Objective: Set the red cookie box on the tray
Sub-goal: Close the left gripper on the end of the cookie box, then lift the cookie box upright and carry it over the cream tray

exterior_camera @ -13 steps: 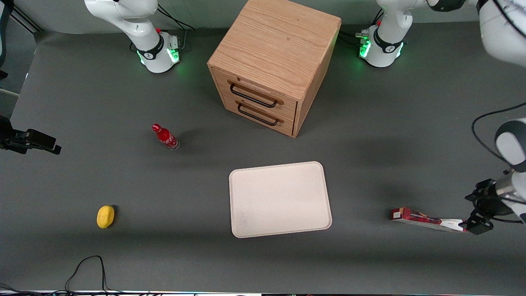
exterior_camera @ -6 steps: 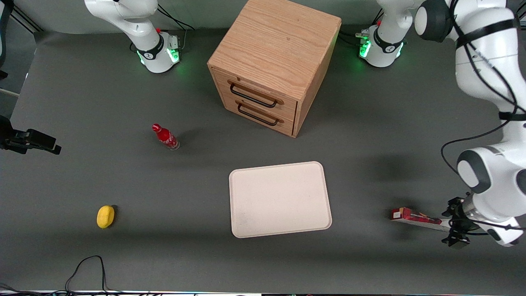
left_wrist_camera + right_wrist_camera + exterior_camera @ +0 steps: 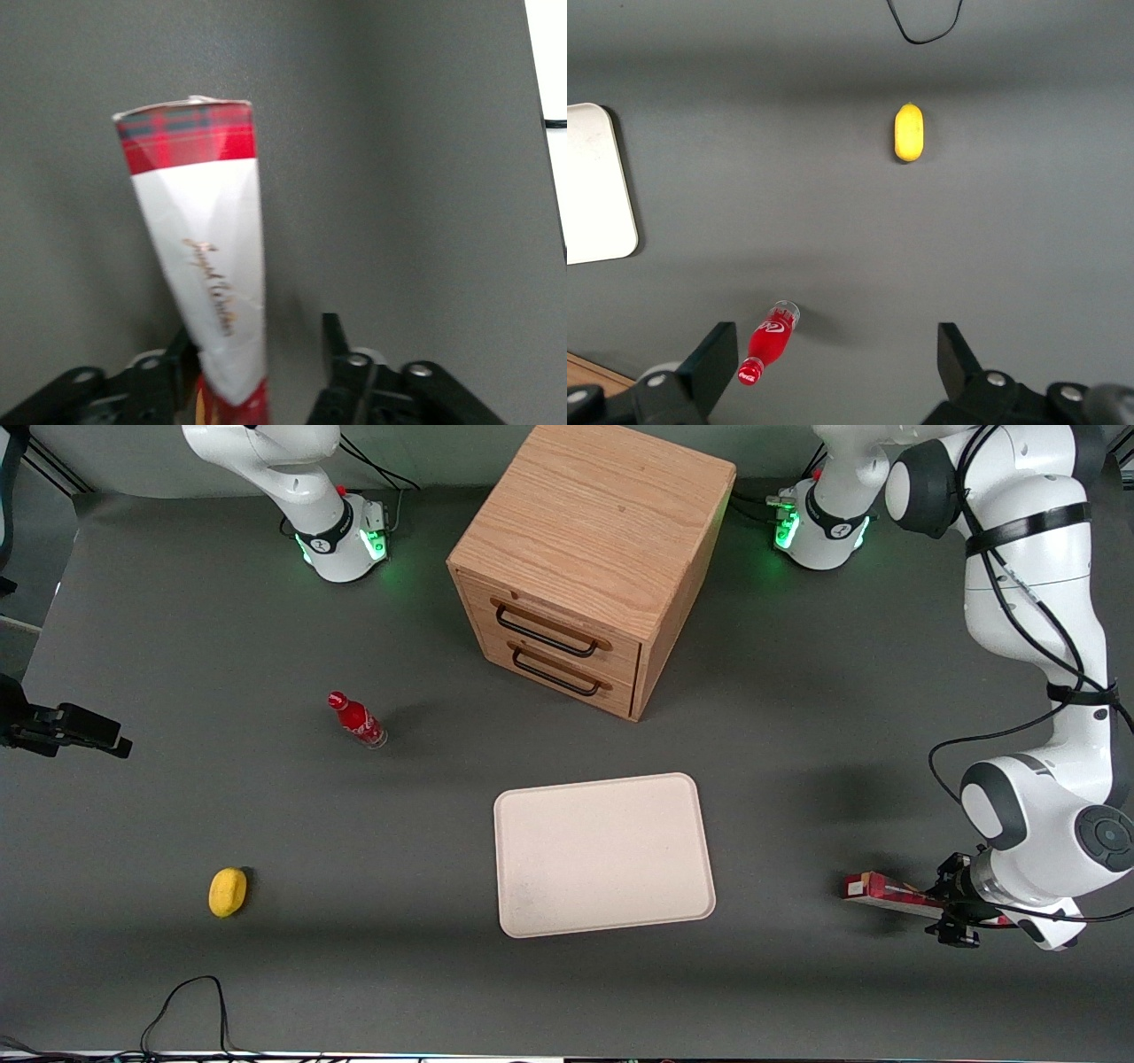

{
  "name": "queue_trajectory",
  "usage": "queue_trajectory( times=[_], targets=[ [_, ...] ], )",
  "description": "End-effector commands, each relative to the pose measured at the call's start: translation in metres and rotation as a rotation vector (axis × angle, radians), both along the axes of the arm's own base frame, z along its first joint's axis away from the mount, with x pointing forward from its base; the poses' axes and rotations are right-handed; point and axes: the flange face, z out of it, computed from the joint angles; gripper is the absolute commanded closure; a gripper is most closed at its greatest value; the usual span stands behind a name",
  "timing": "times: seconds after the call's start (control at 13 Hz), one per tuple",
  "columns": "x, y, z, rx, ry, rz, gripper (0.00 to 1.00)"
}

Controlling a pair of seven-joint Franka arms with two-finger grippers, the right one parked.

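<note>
Since a second ago, hand [image 3: 952, 921] lowered onto red cookie box [image 3: 886, 892], fingers spread astride it for gripping, near surface's edge

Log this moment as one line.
gripper: open, straddling red cookie box end | box: on table | tray: bare

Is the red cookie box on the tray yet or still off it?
Off. The red cookie box lies on the table toward the working arm's end, apart from the tray; the open gripper straddles it.
</note>
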Motion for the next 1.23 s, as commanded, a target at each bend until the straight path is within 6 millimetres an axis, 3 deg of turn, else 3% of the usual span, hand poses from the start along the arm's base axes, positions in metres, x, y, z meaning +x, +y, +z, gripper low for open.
queue_trajectory(
  times=[0.0,0.15,0.38,0.62,0.92,1.0,1.15],
  targets=[
    [0.001,-0.007,0.01,0.007,-0.007,-0.017,1.0],
    [0.001,-0.01,0.012,0.018,-0.003,-0.075,1.0],
    [0.001,-0.023,0.039,0.021,-0.012,-0.154,1.0],
    [-0.006,-0.049,0.112,0.019,-0.013,-0.347,1.0],
    [-0.029,-0.075,0.206,0.088,-0.025,-0.955,1.0],
    [-0.033,-0.084,0.229,0.092,-0.037,-1.028,1.0],
    [-0.042,-0.133,0.268,0.069,-0.031,-1.119,1.0]
  ],
)
